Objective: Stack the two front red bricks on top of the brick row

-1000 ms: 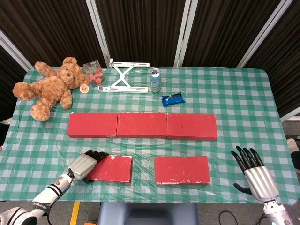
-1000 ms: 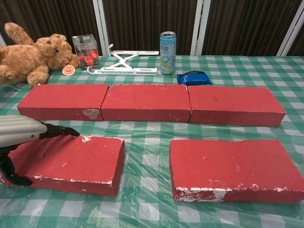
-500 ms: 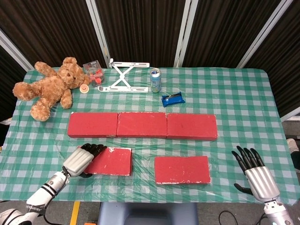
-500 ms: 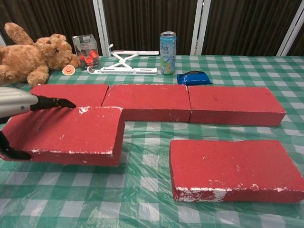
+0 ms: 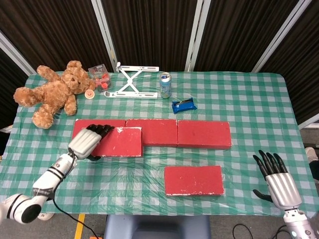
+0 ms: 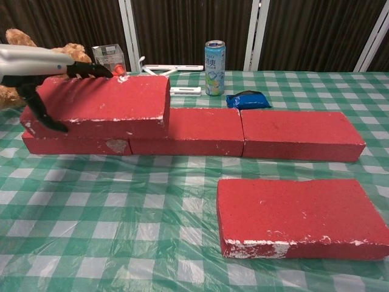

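Head view: left hand (image 5: 88, 141) clamped on the left end of a flat rectangular red brick (image 5: 118, 142), fingers along the far edge and thumb against the near side face, holding it above the left part of the row of three red bricks (image 5: 151, 133) laid end to end across the green-and-white checked tablecloth (image 5: 239, 99). Chest view: same brick (image 6: 100, 104) carried raised over the row's left brick, overlapping the seam with the middle brick; contact with the row cannot be judged. Step in hand: placement of the first of the two front bricks. Next move calls for lowering flat onto the row with long edges parallel, then opening the fingers and withdrawing leftward without dragging the brick. Second red rectangular brick (image 5: 193, 179) flat on the cloth in front of the row, untouched. Right hand (image 5: 278, 179) idle at the table's near right corner, fingers spread, holding nothing.
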Tool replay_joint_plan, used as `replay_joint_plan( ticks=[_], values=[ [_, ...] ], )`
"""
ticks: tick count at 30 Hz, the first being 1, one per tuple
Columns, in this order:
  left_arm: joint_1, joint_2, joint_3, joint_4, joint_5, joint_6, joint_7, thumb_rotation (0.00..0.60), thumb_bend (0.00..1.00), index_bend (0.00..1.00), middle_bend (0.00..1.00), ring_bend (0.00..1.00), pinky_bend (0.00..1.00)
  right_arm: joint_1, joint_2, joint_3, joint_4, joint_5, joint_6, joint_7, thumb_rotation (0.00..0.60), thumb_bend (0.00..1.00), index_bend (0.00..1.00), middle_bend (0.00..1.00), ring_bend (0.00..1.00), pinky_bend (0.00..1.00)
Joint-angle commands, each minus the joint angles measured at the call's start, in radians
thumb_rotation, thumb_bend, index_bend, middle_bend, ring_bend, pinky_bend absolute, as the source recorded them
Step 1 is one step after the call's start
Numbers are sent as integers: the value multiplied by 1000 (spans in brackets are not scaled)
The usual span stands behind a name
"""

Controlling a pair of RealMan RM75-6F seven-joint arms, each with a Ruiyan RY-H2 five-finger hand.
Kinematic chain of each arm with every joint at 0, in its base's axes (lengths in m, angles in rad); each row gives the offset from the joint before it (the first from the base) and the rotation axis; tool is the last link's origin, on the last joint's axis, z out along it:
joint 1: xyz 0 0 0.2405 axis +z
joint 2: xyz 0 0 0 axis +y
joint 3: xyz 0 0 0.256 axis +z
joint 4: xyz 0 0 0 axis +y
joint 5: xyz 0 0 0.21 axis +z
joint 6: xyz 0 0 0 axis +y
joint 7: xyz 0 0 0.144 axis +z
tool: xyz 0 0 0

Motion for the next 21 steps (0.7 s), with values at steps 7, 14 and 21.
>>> replay_joint_plan(
  ticks=[7,14,21],
  values=[
    [-183,-126,-48,281,-138,-224,-53,600,277,0,750,672,664,8,-24,33,10,69,-22,-47,600,117,0,0,0,0],
    [-223,-180,-39,377,-141,-261,-99,600,277,0,750,673,663,11,-25,40,13,87,-29,-48,600,117,0,0,0,0],
    [-246,-193,-12,378,-172,-249,-85,600,276,0,747,670,644,19,-21,39,15,94,-43,-40,600,116,0,0,0,0]
  ],
)
